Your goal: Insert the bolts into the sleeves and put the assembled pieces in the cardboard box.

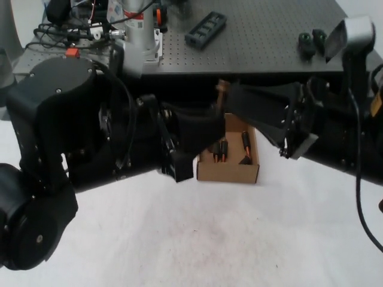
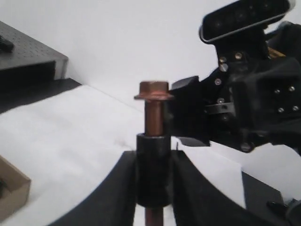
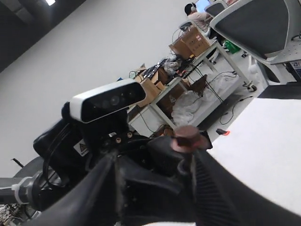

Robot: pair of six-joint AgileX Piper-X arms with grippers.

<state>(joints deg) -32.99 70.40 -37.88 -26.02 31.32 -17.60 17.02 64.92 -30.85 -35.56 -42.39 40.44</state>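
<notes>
Position: both arms meet above the far end of the cardboard box [image 1: 227, 172], which sits on the white cloth [image 1: 197, 239] at the middle of the bench.

Left gripper [image 2: 153, 162]: clenched on a black sleeve [image 2: 152, 181], one finger on each side of it. The sleeve stands upright between the fingers.

Bolt [image 2: 153, 101]: copper-coloured, seated in the sleeve. Its flanged head and part of the shank stand above the sleeve's upper end, and its tip shows below the lower end. The head has not reached the sleeve.

Right gripper [image 3: 155, 160]: fingers spread, gripping nothing. One finger [image 2: 188, 115] stands just beside the bolt shank, right of it in the scene. Whether it touches the shank cannot be told. In the right wrist view the bolt head lies near the tip of one finger.

Box contents: several assembled pieces [image 1: 221, 150] lie on the floor of the box, dark sleeves with copper ends showing. An exact count cannot be made, as the arms cover the far part.

Surroundings: a perforated metal plate [image 1: 269, 48] lies beyond the cloth on the far side. On it rest a black tray [image 1: 206, 28] and, far right, two dark round parts [image 1: 311, 42].
</notes>
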